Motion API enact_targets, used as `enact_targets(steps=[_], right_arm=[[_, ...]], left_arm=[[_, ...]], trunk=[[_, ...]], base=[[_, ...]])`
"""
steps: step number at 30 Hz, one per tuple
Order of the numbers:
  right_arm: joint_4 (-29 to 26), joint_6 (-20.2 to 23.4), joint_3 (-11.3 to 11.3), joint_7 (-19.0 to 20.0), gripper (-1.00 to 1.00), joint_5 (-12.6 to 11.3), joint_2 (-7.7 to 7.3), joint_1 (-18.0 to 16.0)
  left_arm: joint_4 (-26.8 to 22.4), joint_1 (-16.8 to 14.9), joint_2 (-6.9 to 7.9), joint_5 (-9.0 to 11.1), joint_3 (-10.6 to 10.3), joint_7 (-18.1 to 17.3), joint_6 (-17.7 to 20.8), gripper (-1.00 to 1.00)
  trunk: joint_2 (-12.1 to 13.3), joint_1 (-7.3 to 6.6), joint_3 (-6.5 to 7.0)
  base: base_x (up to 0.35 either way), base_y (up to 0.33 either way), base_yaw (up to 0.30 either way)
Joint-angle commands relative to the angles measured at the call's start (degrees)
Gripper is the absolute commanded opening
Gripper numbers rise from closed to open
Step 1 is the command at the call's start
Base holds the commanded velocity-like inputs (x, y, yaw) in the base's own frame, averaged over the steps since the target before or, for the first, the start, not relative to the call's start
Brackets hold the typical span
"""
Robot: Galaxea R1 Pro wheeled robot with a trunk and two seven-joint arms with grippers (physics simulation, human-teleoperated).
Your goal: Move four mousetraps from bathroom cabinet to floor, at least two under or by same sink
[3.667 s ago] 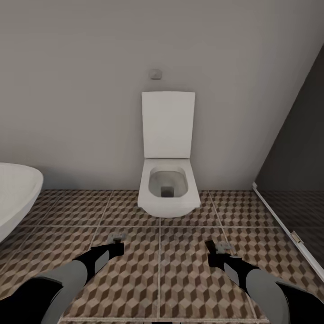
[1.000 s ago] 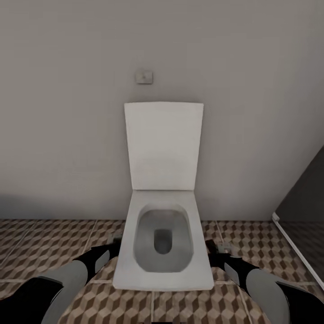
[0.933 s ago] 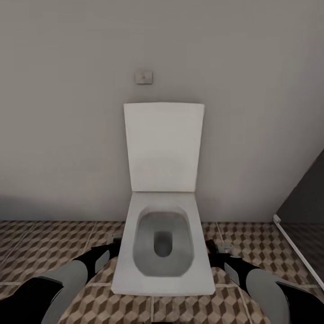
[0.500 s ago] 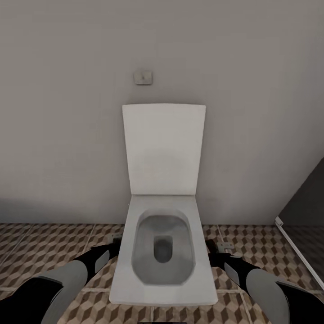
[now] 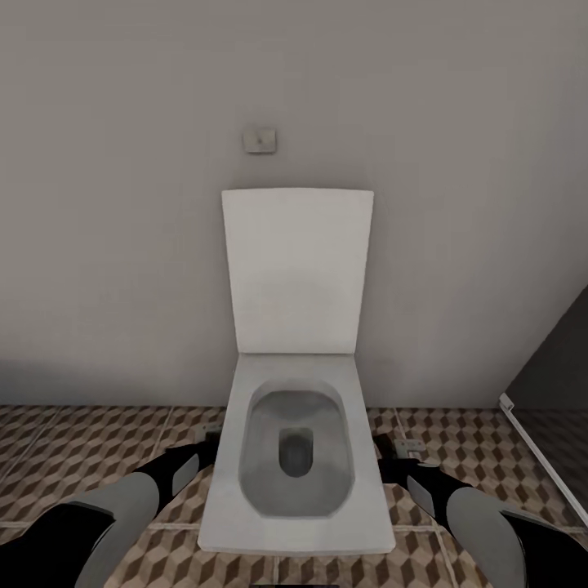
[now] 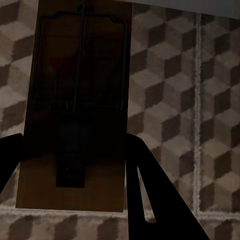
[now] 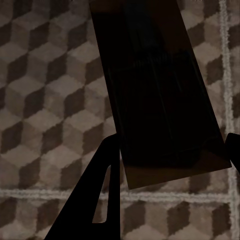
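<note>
Mousetraps ride one in each hand: left jaws [image 6: 70,165] clamp one mousetrap [image 6: 75,105], right jaws [image 7: 172,165] another [image 7: 157,90], above the bathroom floor [image 5: 73,457]. We risk dropping either into the open toilet [image 5: 294,457] between them.

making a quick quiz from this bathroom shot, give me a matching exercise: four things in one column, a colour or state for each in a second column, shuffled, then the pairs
Column one:
1. toilet lid
2. bathroom floor
3. mousetrap in the left pincer
4. flush button

Column two:
A. cube-patterned brown and beige tiles
B. small grey plate on the wall above the toilet
C. raised upright against the wall
D. flat brown slab held between two dark fingers

Pairs: 1-C, 2-A, 3-D, 4-B
</note>
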Motion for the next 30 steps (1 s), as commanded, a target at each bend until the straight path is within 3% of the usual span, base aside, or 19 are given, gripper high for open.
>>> enact_targets(steps=[1,30], right_arm=[[0.07,0.10,-0.49,0.11,-1.00,0.46,-0.03,-0.06],[-0.02,0.09,-0.49,0.01,-1.00,0.46,-0.03,-0.06]], left_arm=[[-0.06,-0.02,0.02,0.43,-0.47,-0.09,0.26,-1.00],[-0.06,-0.02,0.02,0.43,-0.47,-0.09,0.26,-1.00]], trunk=[[-0.02,-0.01,-0.05],[-0.02,-0.01,-0.70]], base=[[0.000,0.000,0.000],[0.000,0.000,0.010]])
